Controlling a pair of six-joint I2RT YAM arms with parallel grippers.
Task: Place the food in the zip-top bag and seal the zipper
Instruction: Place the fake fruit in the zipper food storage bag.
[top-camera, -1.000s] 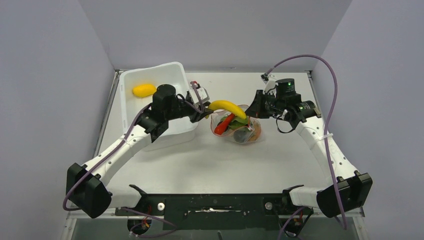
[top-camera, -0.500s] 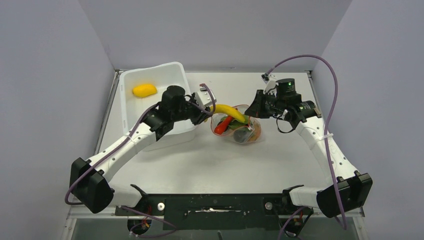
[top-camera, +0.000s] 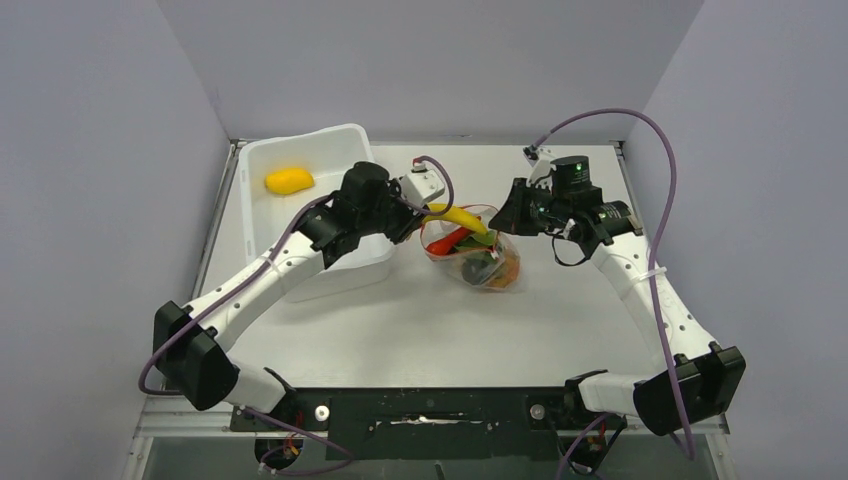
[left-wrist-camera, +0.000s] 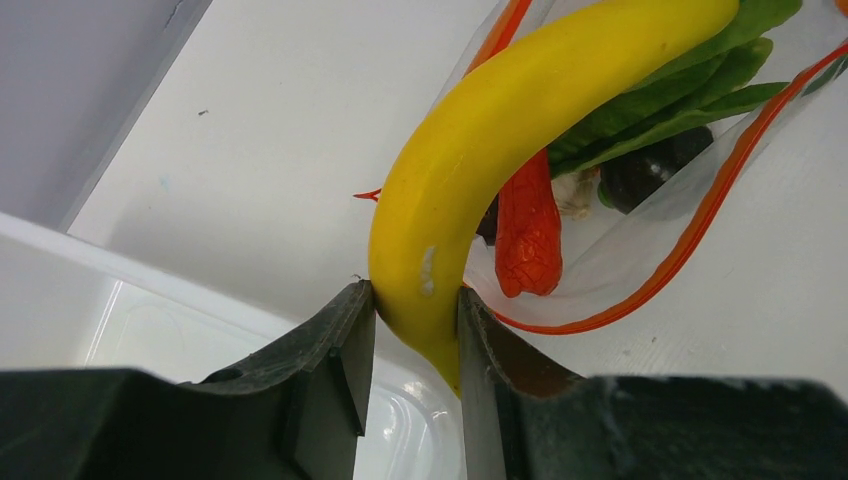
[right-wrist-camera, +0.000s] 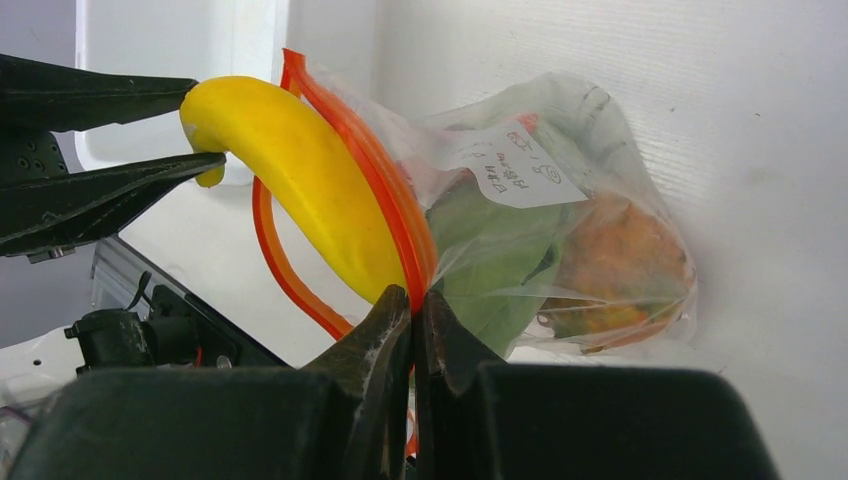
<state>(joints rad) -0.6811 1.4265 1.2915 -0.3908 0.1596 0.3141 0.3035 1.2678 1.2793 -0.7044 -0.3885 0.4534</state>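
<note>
A yellow banana (top-camera: 455, 214) (left-wrist-camera: 500, 130) is pinched at its near end by my left gripper (top-camera: 425, 208) (left-wrist-camera: 415, 300), and its far end reaches into the mouth of the zip-top bag (top-camera: 482, 255) (right-wrist-camera: 600, 160). My right gripper (top-camera: 510, 222) (right-wrist-camera: 412, 300) is shut on the bag's red zipper (right-wrist-camera: 400, 210) (left-wrist-camera: 700, 220) and holds the mouth up and open. Inside the clear pouch lie a red chili (left-wrist-camera: 527, 235), green leaves (left-wrist-camera: 690, 90) (right-wrist-camera: 490, 260) and an orange pineapple (right-wrist-camera: 620, 260).
A large white tub (top-camera: 300, 137) stands at the back left, just behind my left arm, with a yellow piece (top-camera: 288, 180) in it. Grey walls close in the table on three sides. A white label (right-wrist-camera: 510, 165) is stuck on the bag.
My left arm has swung right and tipped the banana down, so its far end has gone from above the bag into its mouth. The right arm has stayed put.
</note>
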